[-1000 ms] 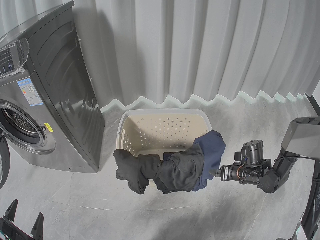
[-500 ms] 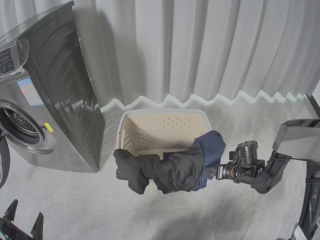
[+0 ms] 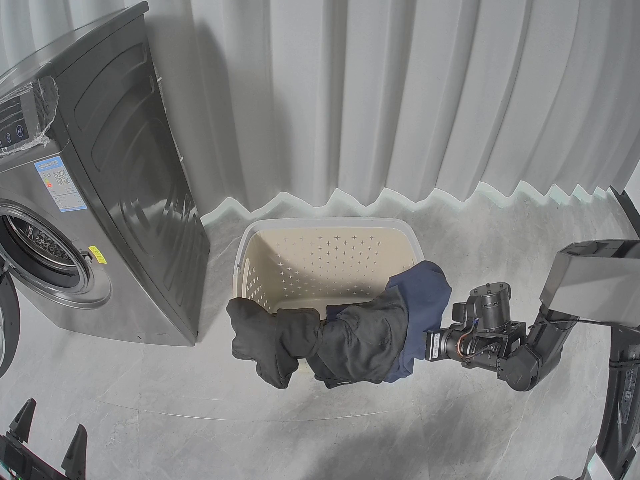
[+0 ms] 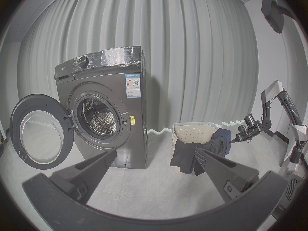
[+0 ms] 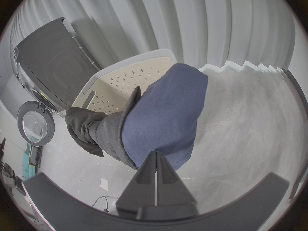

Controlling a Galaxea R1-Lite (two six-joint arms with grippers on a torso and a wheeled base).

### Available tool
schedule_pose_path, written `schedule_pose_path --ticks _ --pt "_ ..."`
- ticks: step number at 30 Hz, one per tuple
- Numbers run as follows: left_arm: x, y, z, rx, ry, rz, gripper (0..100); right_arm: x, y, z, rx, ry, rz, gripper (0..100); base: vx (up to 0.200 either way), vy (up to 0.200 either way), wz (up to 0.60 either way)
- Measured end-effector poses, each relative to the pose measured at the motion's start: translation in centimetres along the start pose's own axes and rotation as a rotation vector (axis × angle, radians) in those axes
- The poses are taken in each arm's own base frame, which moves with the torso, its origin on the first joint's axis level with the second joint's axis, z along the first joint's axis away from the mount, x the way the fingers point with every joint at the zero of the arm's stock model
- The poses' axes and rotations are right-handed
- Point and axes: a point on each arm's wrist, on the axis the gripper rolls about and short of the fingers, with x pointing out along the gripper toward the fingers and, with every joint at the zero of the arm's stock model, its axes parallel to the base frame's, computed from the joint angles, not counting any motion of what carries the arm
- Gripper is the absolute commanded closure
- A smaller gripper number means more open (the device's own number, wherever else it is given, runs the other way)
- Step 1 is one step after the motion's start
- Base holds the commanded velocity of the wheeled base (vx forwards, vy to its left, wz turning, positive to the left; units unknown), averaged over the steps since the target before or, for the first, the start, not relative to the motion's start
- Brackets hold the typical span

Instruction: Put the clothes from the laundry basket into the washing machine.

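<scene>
A cream laundry basket (image 3: 327, 225) stands on the floor in front of the curtain. A dark grey garment (image 3: 347, 341) hangs over its near rim, and a blue garment (image 3: 427, 295) drapes its right corner. The grey washing machine (image 3: 113, 168) is at the left, its round door (image 4: 41, 132) swung open and the drum (image 4: 98, 119) bare. My right gripper (image 5: 156, 154) is shut, fingers pressed together, tips against the lower edge of the blue garment (image 5: 163, 113). My left gripper (image 4: 154, 151) is open and holds nothing, low at the near left (image 3: 53, 418).
A white pleated curtain (image 3: 400, 88) runs along the back. Bare grey floor (image 3: 200, 395) lies between the basket and the machine. A cable and a small white square (image 5: 104, 183) lie on the floor near the basket.
My right arm has moved left toward the basket until its gripper tips meet the blue garment. The clothes, the basket and the left arm have not moved.
</scene>
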Motion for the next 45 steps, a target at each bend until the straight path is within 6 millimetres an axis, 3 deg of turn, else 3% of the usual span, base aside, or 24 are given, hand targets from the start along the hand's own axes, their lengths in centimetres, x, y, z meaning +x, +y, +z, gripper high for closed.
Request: schedule_pose_path --ticks 9,10,23,30,31,45 --pt "0.0 0.0 0.0 0.0 0.0 0.0 0 -1.3 -0.2 -0.8 -0.003 -0.003 -0.002 100 0.0 0.0 0.0" --pt "0.0 0.0 0.0 0.0 0.0 0.0 0 -1.4 -0.3 -0.8 -0.001 -0.006 -0.004 0 0.0 0.0 0.0" --pt "0.0 0.0 0.0 0.0 0.0 0.0 0 -1.5 -0.1 -0.3 -0.001 -0.054 0.011 0 0.0 0.0 0.0" --pt "0.0 0.0 0.0 0.0 0.0 0.0 0 -0.2 -0.3 0.0 0.001 -0.072 0.007 0 0.0 0.0 0.0" --pt "0.0 0.0 0.0 0.0 0.0 0.0 0 0.1 -0.3 0.0 0.001 -0.076 0.002 100 0.0 0.0 0.0" --pt "0.0 0.0 0.0 0.0 0.0 0.0 0 0.2 -0.1 -0.5 -0.001 -0.06 0.002 100 0.0 0.0 0.0"
